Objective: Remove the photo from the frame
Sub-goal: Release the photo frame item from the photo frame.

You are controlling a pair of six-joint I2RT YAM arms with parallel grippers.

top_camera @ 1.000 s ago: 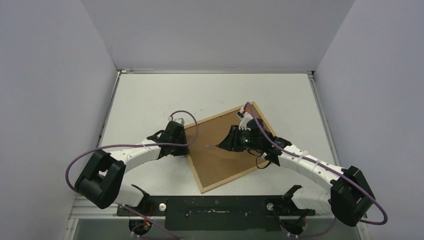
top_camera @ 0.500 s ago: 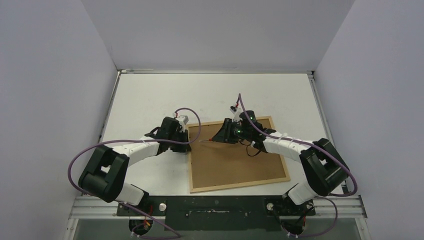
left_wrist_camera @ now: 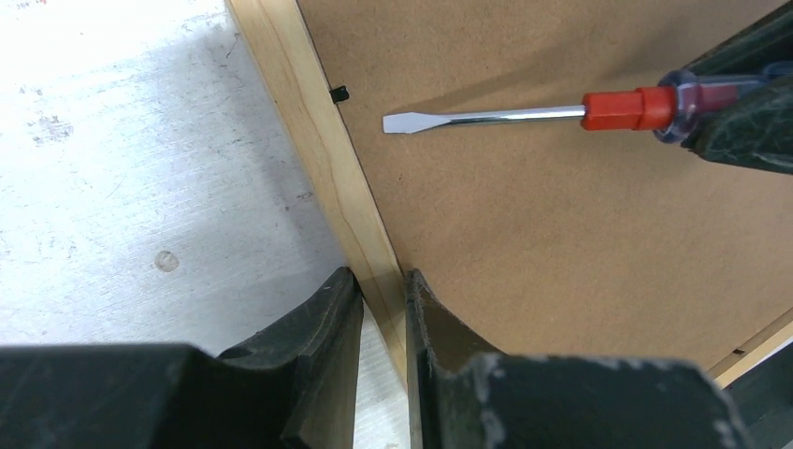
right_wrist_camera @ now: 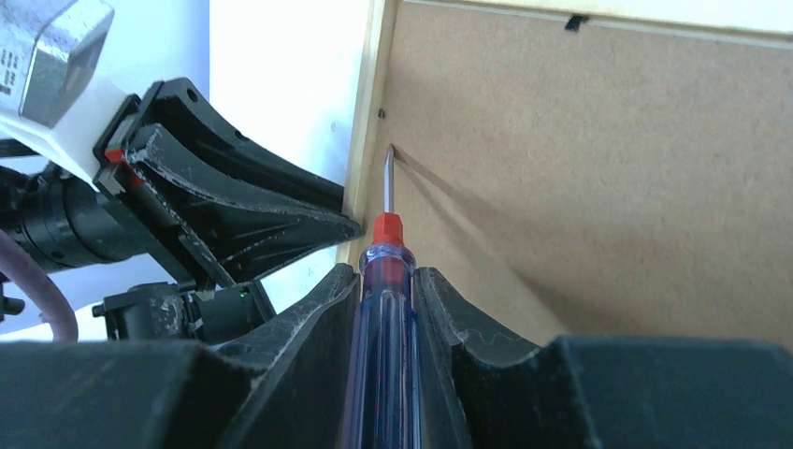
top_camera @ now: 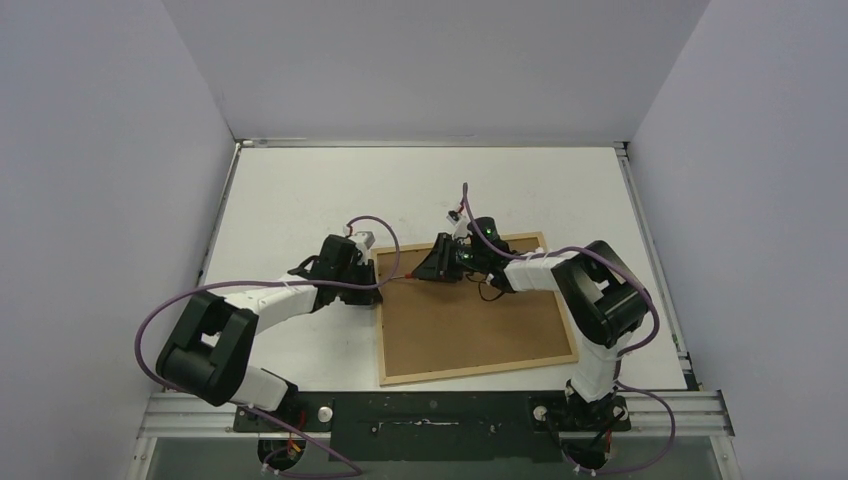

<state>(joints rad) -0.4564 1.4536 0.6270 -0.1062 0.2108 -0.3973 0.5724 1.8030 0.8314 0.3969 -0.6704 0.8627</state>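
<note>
The frame (top_camera: 382, 330), thin light wood, lies face down on the table with its brown backing panel (top_camera: 470, 320) up. The photo is hidden under the panel. My left gripper (top_camera: 375, 286) is shut on the frame's left rail (left_wrist_camera: 323, 150). My right gripper (top_camera: 440, 268) is shut on a screwdriver (right_wrist_camera: 385, 309) with a clear blue handle and red collar. Its flat tip (left_wrist_camera: 397, 123) sits just above the panel, near a small black tab (left_wrist_camera: 339, 94) on the left rail. The rail (right_wrist_camera: 367, 112) and the panel (right_wrist_camera: 598, 187) also show in the right wrist view.
The white table (top_camera: 300, 200) is walled on three sides. A second black tab (right_wrist_camera: 577, 21) sits on the frame's far rail. The left arm's purple cable (top_camera: 375, 225) loops above the frame's far left corner.
The frame has turned from a diamond pose to nearly square with the table. My right gripper has carried the screwdriver left and farther back, toward the left rail. My left gripper shifted slightly with the frame.
</note>
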